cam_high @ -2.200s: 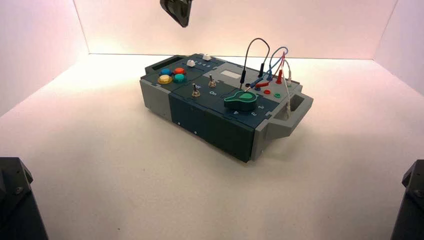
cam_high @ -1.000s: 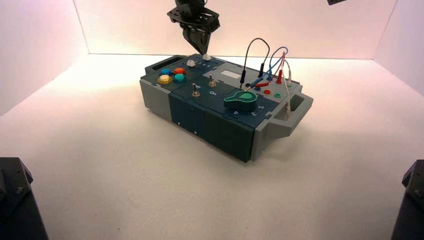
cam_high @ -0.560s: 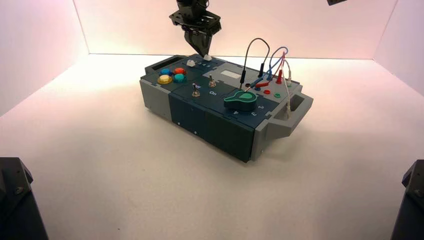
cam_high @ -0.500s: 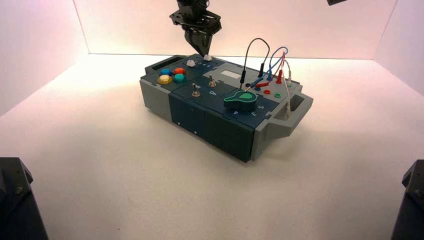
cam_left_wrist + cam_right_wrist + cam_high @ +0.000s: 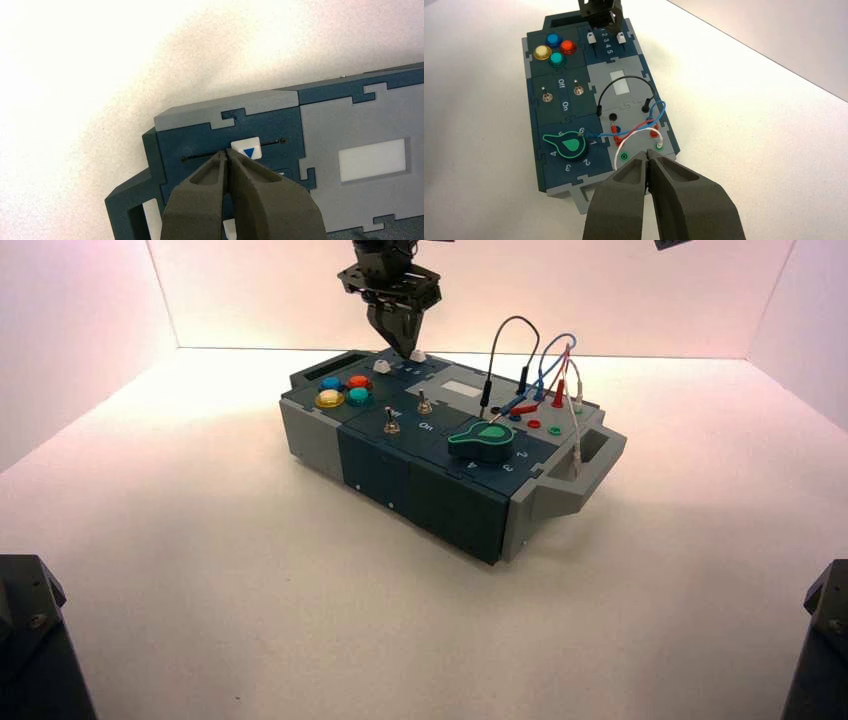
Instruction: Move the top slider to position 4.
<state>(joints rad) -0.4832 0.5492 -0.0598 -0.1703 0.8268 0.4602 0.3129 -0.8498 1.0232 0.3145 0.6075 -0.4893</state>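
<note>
We are pressing our clenched left claw [image 5: 227,156] against the top slider [image 5: 248,149], at twelve o'clock on the box [image 5: 420,480]; our right claw [image 5: 647,157] is hanging clenched overhead.

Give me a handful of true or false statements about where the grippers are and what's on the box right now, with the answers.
1. The left gripper is shut, its tips beside the top slider. True.
2. The right gripper holds the white wire. False: it is shut on nothing, up off the box.
3. The green dial sits beside the four coloured buttons. False: two toggle switches lie between them.
4. A black wire arches over the grey panel. True.
</note>
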